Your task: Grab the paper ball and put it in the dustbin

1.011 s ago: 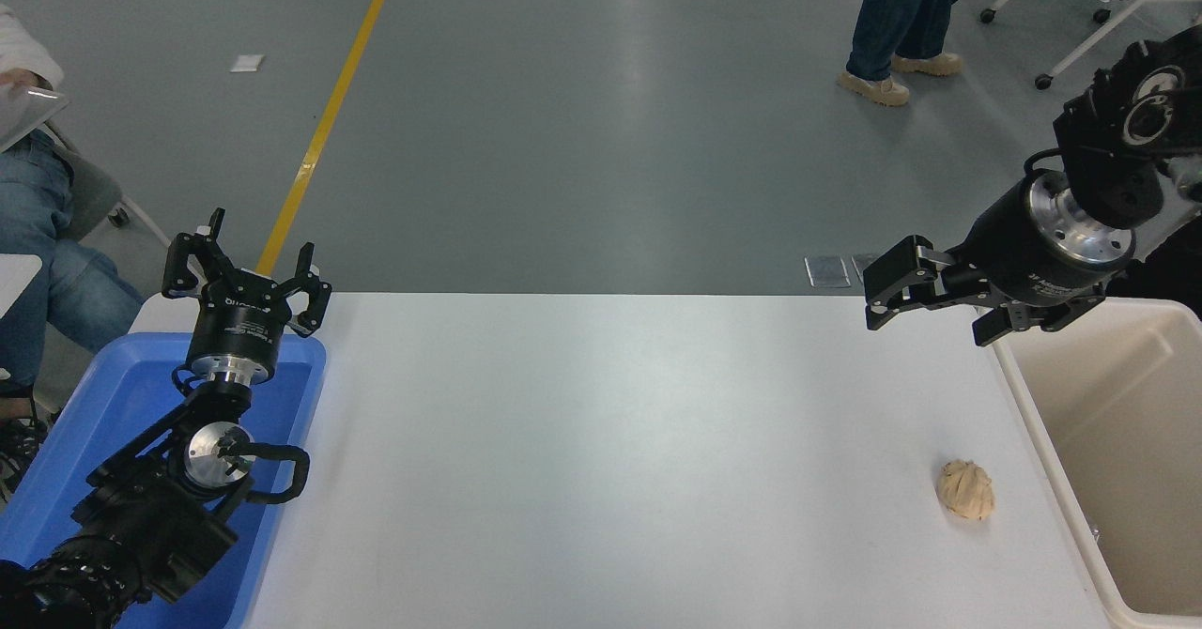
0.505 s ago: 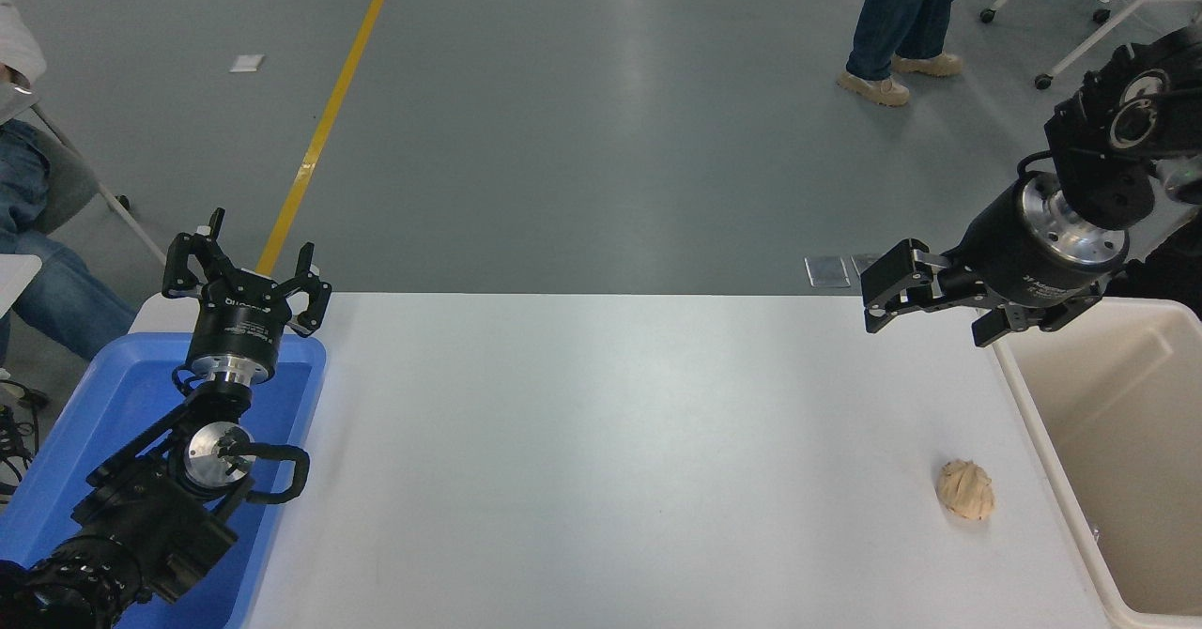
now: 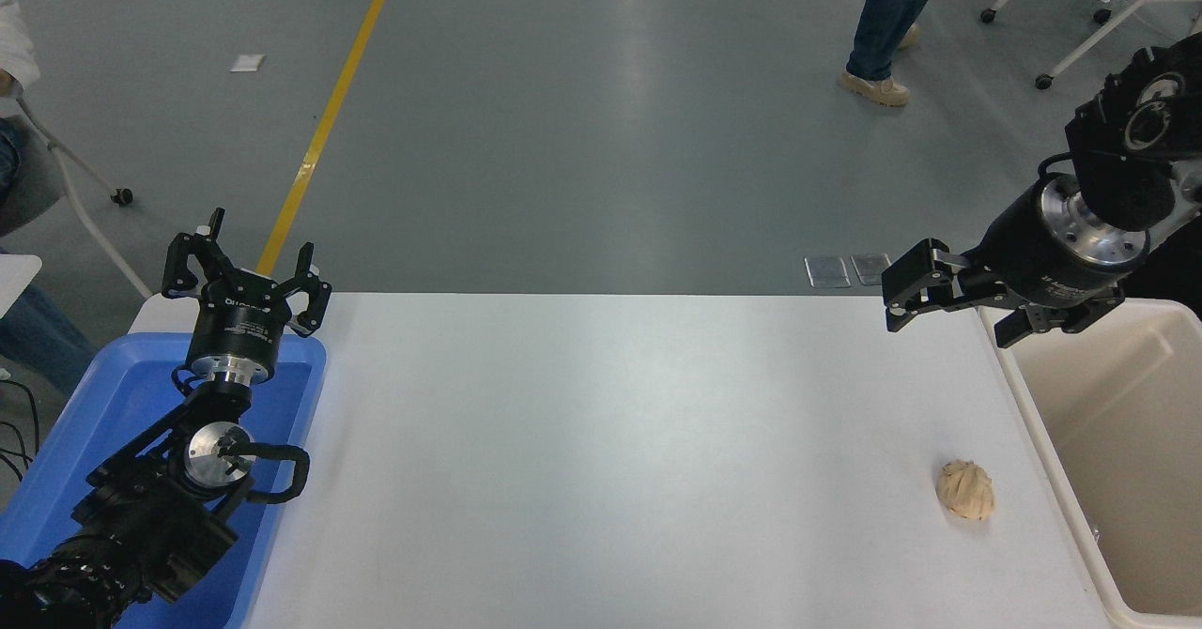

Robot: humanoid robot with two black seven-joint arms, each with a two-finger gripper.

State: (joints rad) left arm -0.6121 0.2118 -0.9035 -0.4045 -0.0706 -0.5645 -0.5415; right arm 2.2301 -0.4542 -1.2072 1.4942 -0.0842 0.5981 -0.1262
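Shifting rightward toward dustbin [image 3: 1108,441], right end effector [image 3: 948,302] open; paper ball [image 3: 965,489] unmoved.

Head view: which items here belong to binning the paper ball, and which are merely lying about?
Part of the job:
paper ball, on the white table
dustbin, at the table's right
right gripper, open, empty

Just there:
blue tray, under the parked left gripper
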